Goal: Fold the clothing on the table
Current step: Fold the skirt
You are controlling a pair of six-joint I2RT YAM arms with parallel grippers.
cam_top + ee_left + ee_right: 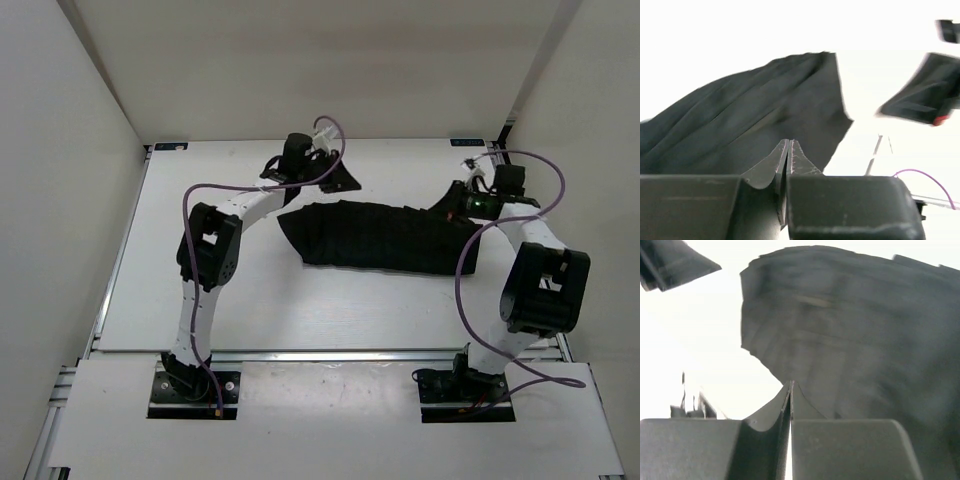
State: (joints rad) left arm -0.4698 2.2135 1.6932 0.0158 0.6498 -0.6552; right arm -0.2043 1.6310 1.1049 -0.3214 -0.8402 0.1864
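Observation:
The black clothing (380, 238) lies on the white table (200, 290) as a long wrinkled band running left to right across the middle. My left gripper (343, 182) hovers just beyond the band's far edge near its left end. Its jaws are shut (788, 142) and I see no fabric between them. The clothing (750, 115) spreads out beyond those tips. My right gripper (452, 200) is over the band's far right end, also shut (791, 384) with the clothing held. The clothing (855, 330) fills most of the right wrist view.
White enclosure walls (70, 150) close in the table on the left, right and back. A metal rail (320, 352) runs along the near edge in front of both arm bases. Purple cables (465, 290) loop from each arm.

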